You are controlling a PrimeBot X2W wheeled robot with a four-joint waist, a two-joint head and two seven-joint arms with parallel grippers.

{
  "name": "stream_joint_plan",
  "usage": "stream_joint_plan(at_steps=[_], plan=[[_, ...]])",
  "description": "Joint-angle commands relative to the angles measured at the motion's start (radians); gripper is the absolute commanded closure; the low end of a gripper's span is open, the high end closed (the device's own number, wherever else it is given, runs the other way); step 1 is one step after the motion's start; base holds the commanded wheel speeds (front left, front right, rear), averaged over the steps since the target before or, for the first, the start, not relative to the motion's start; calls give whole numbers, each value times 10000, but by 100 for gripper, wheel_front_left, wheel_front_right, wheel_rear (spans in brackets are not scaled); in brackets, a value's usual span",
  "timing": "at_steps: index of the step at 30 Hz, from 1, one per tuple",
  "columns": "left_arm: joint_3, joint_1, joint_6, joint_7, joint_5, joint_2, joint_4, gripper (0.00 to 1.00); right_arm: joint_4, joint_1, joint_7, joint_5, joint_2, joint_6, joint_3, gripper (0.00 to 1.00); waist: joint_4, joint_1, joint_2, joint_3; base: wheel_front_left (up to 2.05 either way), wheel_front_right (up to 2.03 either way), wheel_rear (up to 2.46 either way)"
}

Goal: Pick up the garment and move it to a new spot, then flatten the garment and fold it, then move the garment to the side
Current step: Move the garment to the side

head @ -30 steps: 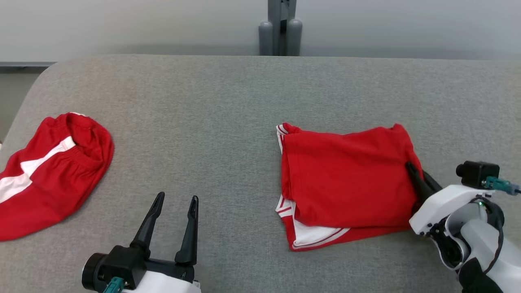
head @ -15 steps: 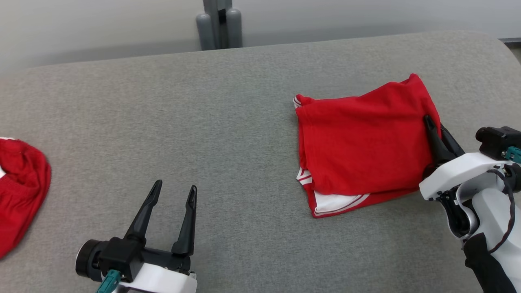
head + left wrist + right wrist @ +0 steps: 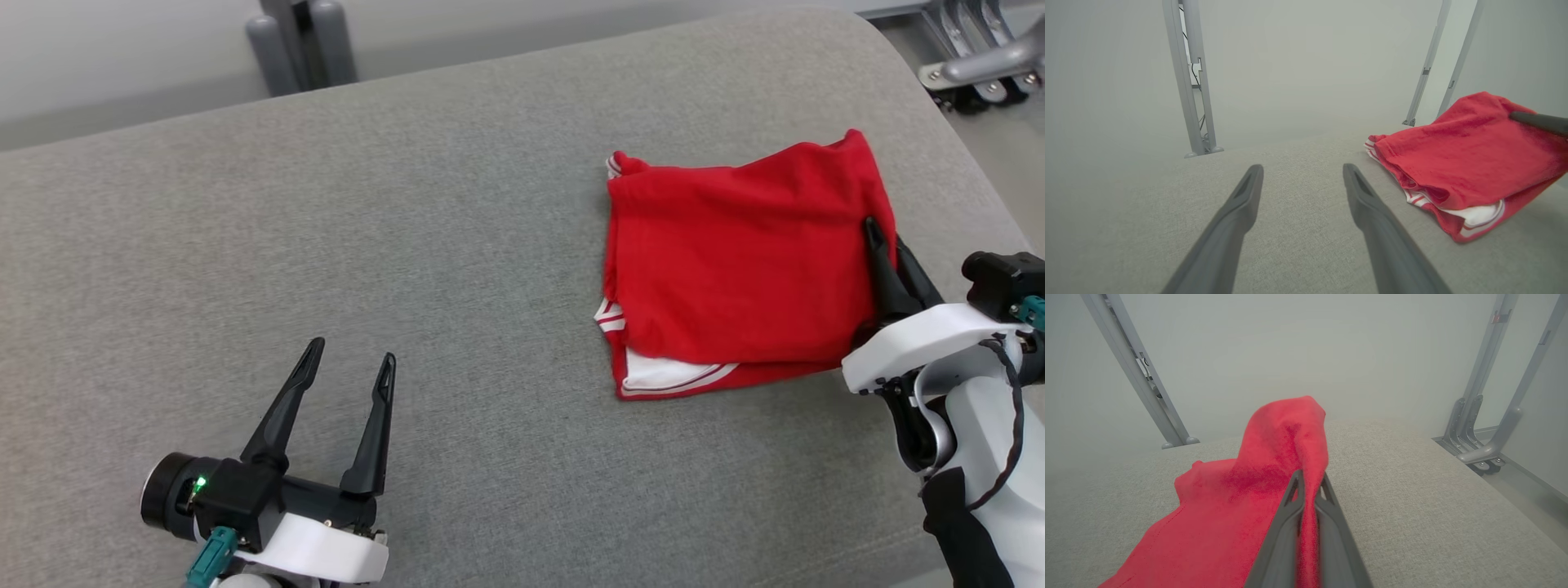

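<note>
Folded red garment [image 3: 735, 269] pinched at its raised right edge by the closed right fingers [image 3: 882, 269]; left fingers [image 3: 287, 404] spread wide, empty, well to its left.

garment [image 3: 735, 261] dragged rightward by right pincer [image 3: 883, 243], now nearer table [image 3: 408, 204] end
</note>
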Motion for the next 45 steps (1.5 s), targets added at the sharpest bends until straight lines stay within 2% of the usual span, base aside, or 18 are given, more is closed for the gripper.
stream_joint_plan(at_steps=[1,10,17,25,32,38,39,40,41,42,45], plan=[[-29,-233,-55,-38,86,106,-69,0,7,-76,-55,-224,27,-4,-105,100,-177,0,0,194,0,0,0],[-409,-918,-194,135,277,244,-690,0,134,-755,-55,-1203,-297,-4,-734,100,25,0,0,945,0,0,0],[-743,-1572,-287,562,395,342,-1728,0,-465,-1243,-55,-2849,-722,-4,-2389,100,355,0,0,1858,0,0,0],[-870,-1932,-334,845,293,507,-2619,0,-1174,-1651,-54,-4565,-1060,-4,-3835,100,489,0,0,2569,0,0,0],[-939,-2029,-349,863,223,568,-2727,0,-1823,-1740,-54,-5606,-847,-4,-4830,100,495,0,0,2659,0,0,0],[-992,-2096,-340,906,185,625,-2698,0,-1340,-1831,-56,-6265,-634,-4,-5023,100,582,0,0,2656,0,0,0],[-1014,-2101,-336,918,178,625,-2699,0,-1218,-1850,-54,-6437,-697,-5,-5115,86,620,0,0,2656,0,0,0],[-1026,-2100,-318,901,177,623,-2698,0,-1144,-1895,-56,-6565,-721,-5,-5260,68,661,0,0,2653,0,0,0],[-1026,-2086,-289,913,175,624,-2697,0,-1141,-1938,-56,-6799,-729,-5,-5419,44,700,0,0,2649,0,0,0],[-1022,-2062,-269,921,168,623,-2710,0,-1245,-1968,-56,-7113,-709,-5,-5559,0,734,0,0,2649,0,0,0],[-1025,-1990,-206,899,138,628,-2716,0,-1711,-1930,-54,-7841,-398,-4,-6036,0,837,0,0,2617,0,0,0]])
